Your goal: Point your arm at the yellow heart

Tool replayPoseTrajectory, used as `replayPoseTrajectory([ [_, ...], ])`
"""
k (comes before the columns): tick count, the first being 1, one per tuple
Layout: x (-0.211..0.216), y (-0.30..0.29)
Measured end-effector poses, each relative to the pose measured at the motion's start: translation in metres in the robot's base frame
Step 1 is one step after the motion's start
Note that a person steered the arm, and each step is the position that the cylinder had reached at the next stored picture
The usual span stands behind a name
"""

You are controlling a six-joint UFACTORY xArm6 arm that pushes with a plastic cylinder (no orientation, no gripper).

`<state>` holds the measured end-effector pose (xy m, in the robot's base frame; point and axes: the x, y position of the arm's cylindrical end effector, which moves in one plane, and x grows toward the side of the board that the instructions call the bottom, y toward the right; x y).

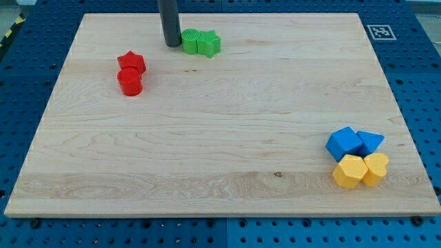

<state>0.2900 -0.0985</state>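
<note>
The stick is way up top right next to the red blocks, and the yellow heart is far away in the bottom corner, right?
Not quite. The camera view shows my tip right beside the green blocks, not the red ones, which sit apart toward the view's left. The yellow heart is indeed far off in the view's bottom right.

board [207, 138]: pale smooth wood | yellow heart [377, 169]: matt, perhaps plastic

No words or numbers can be read. A black-and-white square marker [380, 32] sits at the bench's [220, 138] top-right corner.
</note>
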Motion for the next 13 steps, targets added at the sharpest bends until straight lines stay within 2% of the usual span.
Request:
replayPoseTrajectory([
  [3, 0.079, -0.008],
  [5, 0.089, 0.000],
  [8, 0.104, 0.163],
  [10, 0.104, 0.181],
  [11, 0.104, 0.222],
  [13, 0.104, 0.227],
])
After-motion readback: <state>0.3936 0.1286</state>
